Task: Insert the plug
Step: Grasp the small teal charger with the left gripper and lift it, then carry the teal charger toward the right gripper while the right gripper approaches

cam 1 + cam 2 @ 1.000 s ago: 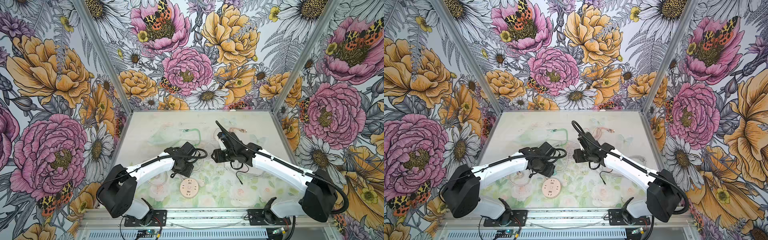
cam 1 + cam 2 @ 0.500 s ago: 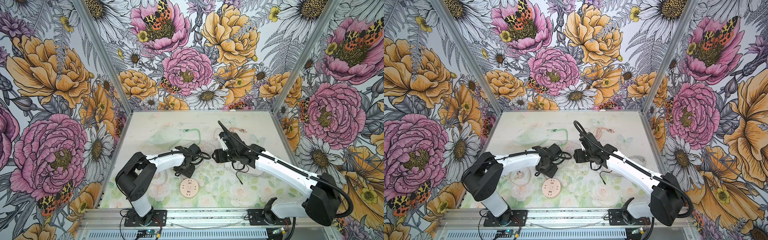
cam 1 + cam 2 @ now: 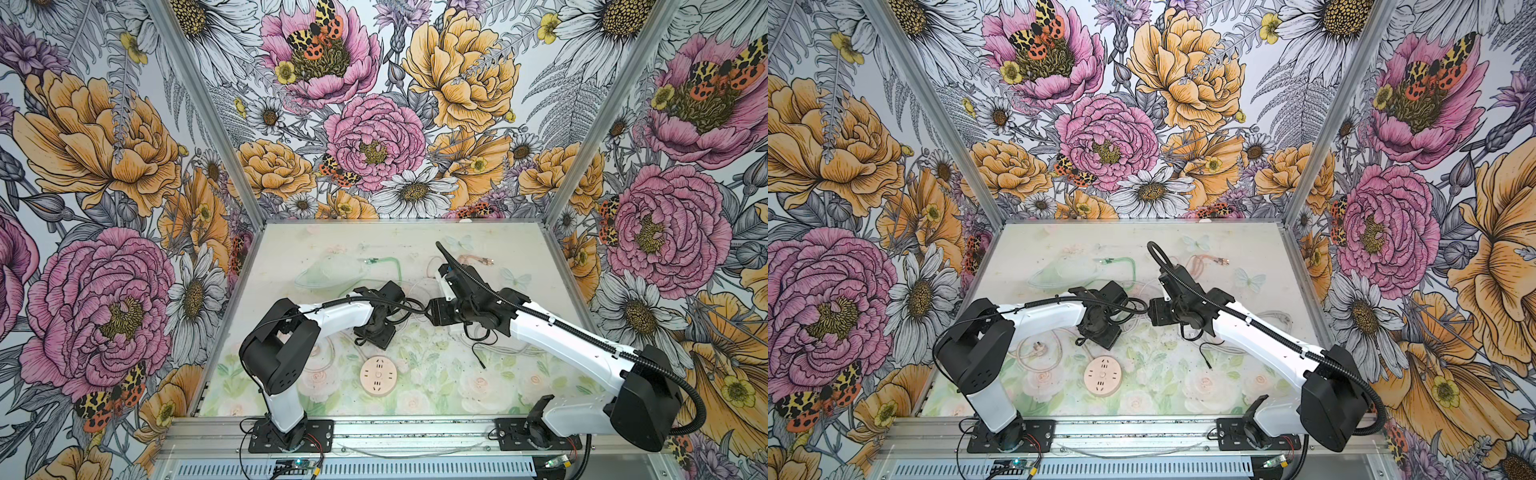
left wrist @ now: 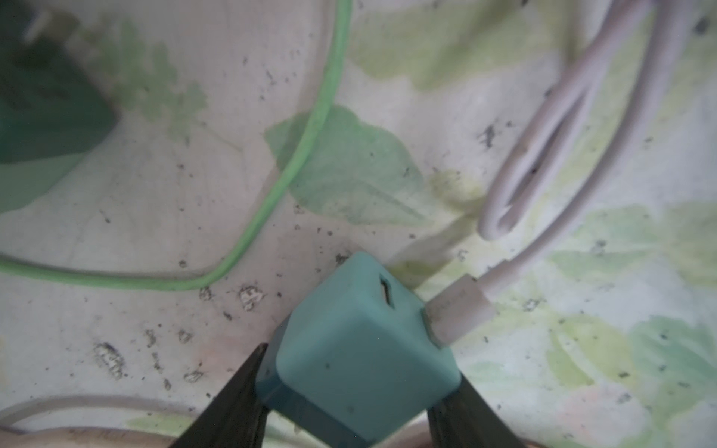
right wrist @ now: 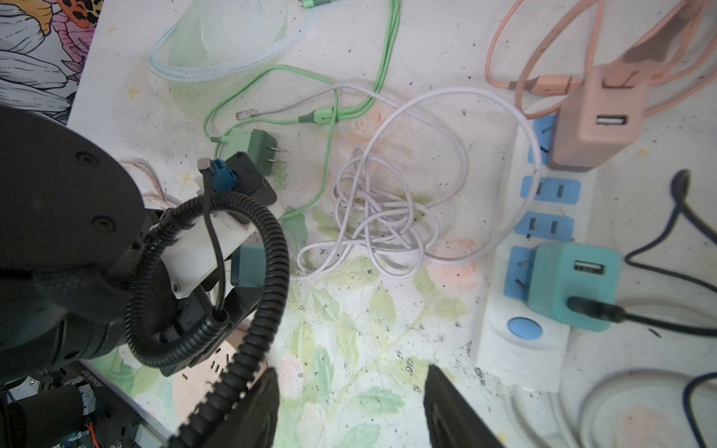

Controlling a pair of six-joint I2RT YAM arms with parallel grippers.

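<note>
One wide tabletop [image 3: 291,253] carries everything, strewn with loose cables. Right of centre, largely hidden under the right arm in both top views, lies a white power strip [image 5: 500,349]. A pink adapter [image 5: 597,116] fills one end and a teal adapter [image 5: 570,283] sits beside the switch, leaving two blue outlets [image 5: 551,190] free between them. A round peach socket [image 3: 378,376] sits alone at near centre, close to the left arm.

The left hand [image 4: 361,388], just left of centre, is clenched on the teal charger [image 4: 349,329], one finger pressed to each side face. The right hand [image 5: 349,407] hangs released and empty above the printed surface, beside a tangle of white cable [image 5: 380,217].

The step in hand looks like carrying the charger to an outlet. Its prongs are hidden in the wrist view, so I would first turn the wrist until they point straight down. Then line them up with the slots before pressing, since a tilted cube is likely to jam or slip in the grip. Neither receiver looks fastened down, so the free right hand could pin whichever is chosen. The cable's connector [image 4: 458,310] juts from the cube's face, so keep that lead slack and clear of the fingers.
</note>
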